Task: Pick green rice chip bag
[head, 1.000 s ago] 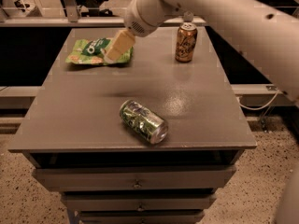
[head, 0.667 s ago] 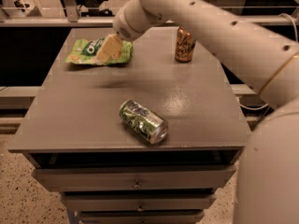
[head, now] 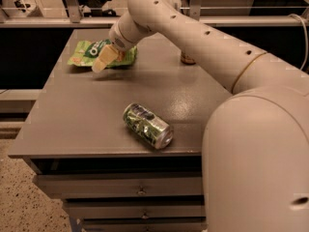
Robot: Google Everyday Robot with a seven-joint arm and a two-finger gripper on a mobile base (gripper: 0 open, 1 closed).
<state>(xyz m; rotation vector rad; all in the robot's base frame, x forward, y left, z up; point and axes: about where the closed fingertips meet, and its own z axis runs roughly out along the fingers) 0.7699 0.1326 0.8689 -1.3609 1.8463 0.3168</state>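
Since the last look the arm has swung further left. Its end effector (head: 101,64) now sits lower over the near edge of the green rice chip bag (head: 83,53), and the arm's big shoulder fills the whole right side of my view. I honestly can't tell whether the end effector is open or closed from here, or whether it's actually touching the bag.

The bag lies flat in the far left corner of the tabletop (head: 82,120), close to both the back edge and the left edge, so there's not much margin on those two sides. On the near side it's wide open: the middle and front left of the tabletop are bare.

Other stuff: a crushed green-silver can (head: 147,125) lies on its side toward the front edge, well apart from the bag and out of the arm's line. A brown can (head: 187,59) stands at the back, mostly hidden behind the arm. Below the front edge I can see drawers (head: 140,191). Beyond the back edge, a rail (head: 43,22) runs across.
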